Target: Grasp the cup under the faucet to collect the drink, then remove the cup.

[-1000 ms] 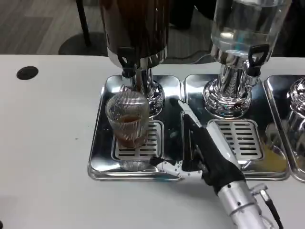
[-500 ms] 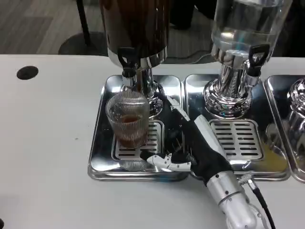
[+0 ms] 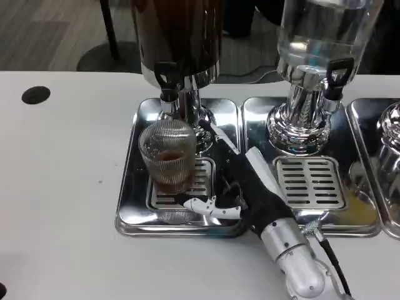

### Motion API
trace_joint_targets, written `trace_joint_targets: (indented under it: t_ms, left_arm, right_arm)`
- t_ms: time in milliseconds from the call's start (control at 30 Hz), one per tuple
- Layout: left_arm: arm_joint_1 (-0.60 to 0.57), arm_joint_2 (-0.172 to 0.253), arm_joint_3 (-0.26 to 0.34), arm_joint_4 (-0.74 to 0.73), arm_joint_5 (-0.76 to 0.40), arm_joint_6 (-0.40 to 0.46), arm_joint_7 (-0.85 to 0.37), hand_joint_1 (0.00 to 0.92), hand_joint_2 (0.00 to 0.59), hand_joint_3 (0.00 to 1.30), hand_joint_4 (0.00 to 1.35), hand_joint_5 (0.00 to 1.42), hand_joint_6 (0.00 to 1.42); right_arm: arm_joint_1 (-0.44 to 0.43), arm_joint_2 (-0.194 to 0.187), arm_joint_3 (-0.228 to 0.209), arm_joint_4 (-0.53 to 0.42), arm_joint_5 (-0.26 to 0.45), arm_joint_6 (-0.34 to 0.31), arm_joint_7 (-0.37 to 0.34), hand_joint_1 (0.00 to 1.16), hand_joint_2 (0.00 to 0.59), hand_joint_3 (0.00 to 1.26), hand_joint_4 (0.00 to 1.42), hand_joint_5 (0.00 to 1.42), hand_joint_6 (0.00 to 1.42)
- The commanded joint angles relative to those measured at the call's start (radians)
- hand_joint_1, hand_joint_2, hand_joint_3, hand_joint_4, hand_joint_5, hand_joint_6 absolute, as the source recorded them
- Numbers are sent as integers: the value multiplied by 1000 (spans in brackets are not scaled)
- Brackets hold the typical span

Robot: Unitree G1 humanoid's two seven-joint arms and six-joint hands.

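1. Head view first gives you the white table (image 3: 56,187), with three shiny drip trays in a row across its far half. The left tray (image 3: 128,187) matters; the middle tray (image 3: 312,215) and the right tray's edge (image 3: 387,187) lie beyond it to the right.
2. Two dispensers stand at the far side: the dark one (image 3: 178,37) over the left tray and the clear one (image 3: 322,31) over the middle tray. The dark dispenser's black faucet (image 3: 165,78) hangs directly above the cup.
3. Your right hand (image 3: 240,184) reaches in from the near right, its forearm slanting toward the near edge. Its fingers are spread and hold nothing; the long fingers point far-left past the dispenser base, and the thumb (image 3: 203,205) lies low along the grate.
4. The ribbed glass cup (image 3: 167,156) stands upright on the left tray's grate, with a little brown drink in the bottom. Its long axis is vertical.
5. The relation to mind: the cup lies just left of your right hand, inside the open span between fingers and thumb, close but apparently not yet touched. The right hand is the near one, so my guess is the next move is a short slide left, then closing round the cup's side.
6. Against the earlier pictures, the hand has travelled left from the gap between the trays onto the left tray; the cup has stayed put.
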Motion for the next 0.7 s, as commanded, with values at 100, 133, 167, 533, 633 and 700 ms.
trace_joint_targets:
  t_ms: [100,133,167,533,633,700]
  left_arm:
    - [-6,-5,-12,-32,26,22,-13,0,29,0,0,0,0]
    - [-7,-5,-13,-36,28,25,-14,0,29,0,0,0,0]
    - [-8,-6,-15,-39,29,28,-15,0,29,0,0,0,0]
    - [-4,-11,-18,-33,37,28,-11,0,29,0,0,0,0]
    - [-9,-5,-17,-29,36,30,-13,0,29,0,0,0,0]
    - [-18,0,-16,-29,34,35,-17,0,29,0,0,0,0]
  right_arm:
    - [-34,4,-6,18,8,9,-10,1005,153,52,19,37,0]
    - [-38,5,-6,19,8,12,-10,1004,153,52,21,38,0]
    - [-41,8,-6,22,8,14,-11,1004,153,52,23,38,0]
    - [-82,31,-2,68,2,38,-26,1002,152,52,30,47,0]
    - [-91,35,0,79,1,42,-33,1004,153,52,30,48,0]
    - [-96,37,2,82,-1,43,-36,1004,153,52,30,49,0]
